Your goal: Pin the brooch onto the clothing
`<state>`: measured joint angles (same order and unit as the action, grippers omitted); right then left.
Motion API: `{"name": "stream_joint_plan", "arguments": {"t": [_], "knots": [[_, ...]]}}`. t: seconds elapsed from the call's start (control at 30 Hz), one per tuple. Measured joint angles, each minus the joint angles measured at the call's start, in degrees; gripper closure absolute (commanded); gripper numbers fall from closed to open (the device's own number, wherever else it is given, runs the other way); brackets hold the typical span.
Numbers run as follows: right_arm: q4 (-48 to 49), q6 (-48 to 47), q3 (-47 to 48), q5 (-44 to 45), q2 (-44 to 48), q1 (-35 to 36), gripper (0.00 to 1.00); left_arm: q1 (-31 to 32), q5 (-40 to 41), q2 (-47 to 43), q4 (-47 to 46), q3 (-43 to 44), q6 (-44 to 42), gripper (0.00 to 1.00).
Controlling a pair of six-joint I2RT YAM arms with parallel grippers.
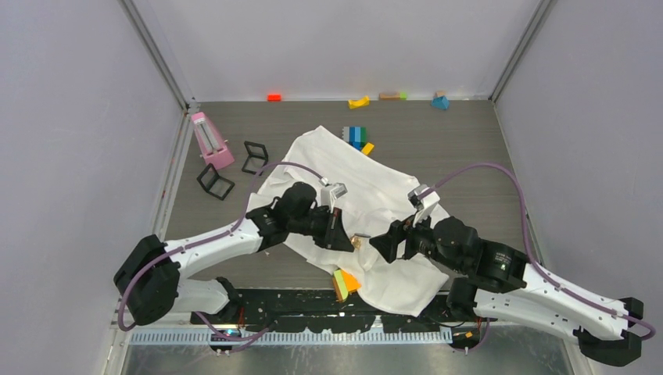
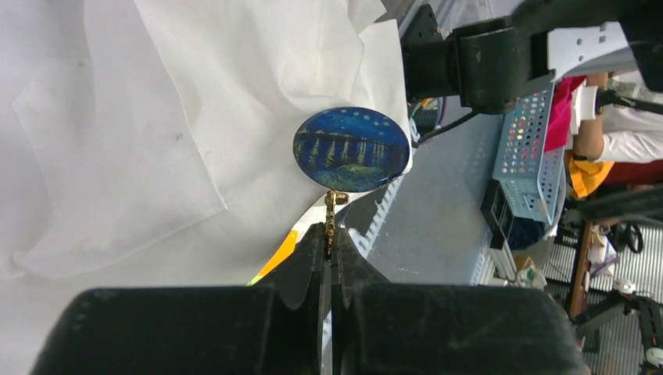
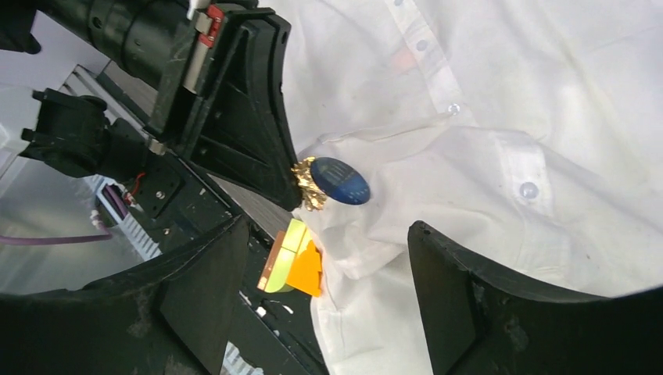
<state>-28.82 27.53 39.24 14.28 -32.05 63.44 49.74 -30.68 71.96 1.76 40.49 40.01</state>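
My left gripper (image 2: pixel 328 254) is clamped on the gold pin of the brooch (image 2: pixel 352 148), holding its blue disc in the air above the white shirt (image 1: pixel 367 187) on the table (image 1: pixel 469 148). My right gripper (image 3: pixel 324 234) faces it, jaws spread wide, holding nothing.

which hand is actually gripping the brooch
The left hand, shut on the gold part of the brooch. The right hand stands open, clear of the brooch and holding nothing.
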Motion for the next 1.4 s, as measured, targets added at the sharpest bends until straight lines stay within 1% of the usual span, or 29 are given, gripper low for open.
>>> {"name": "stream_joint_plan", "arguments": {"t": [0.13, 0.3, 0.4, 0.7, 0.97, 1.07, 1.4], "knots": [[-0.15, -0.66, -1.33, -0.68, 0.13, -2.75, 0.22, -1.79, -5.55, 1.86, 2.4, 2.69, -2.14, 1.0], [1.36, -0.15, -4.83, -6.84, -1.49, -8.28, 0.24, -3.54, -12.39, 4.26, 6.86, 7.28, -5.97, 1.0], [2.05, 0.63, -6.97, -10.71, -1.84, -9.79, 0.25, -4.5, -15.89, 4.98, 8.63, 8.7, -7.8, 1.0], [7.23, 3.45, -9.79, -18.86, -0.44, -9.94, 0.32, -5.4, -21.84, 6.4, 14.01, 10.05, -12.35, 1.0], [12.61, 5.62, -12.13, -22.16, -0.74, -9.94, 0.37, -5.42, -26.91, 6.47, 18.36, 12.7, -18.03, 1.0], [13.97, 6.05, -12.52, -23.19, -1.29, -9.94, 0.39, -5.49, -27.65, 6.47, 18.93, 12.7, -18.62, 1.0], [17.05, 7.15, -12.92, -26.93, -2.45, -10.05, 0.41, -5.64, -29.81, 6.47, 19.89, 12.7, -19.52, 1.0]]}}
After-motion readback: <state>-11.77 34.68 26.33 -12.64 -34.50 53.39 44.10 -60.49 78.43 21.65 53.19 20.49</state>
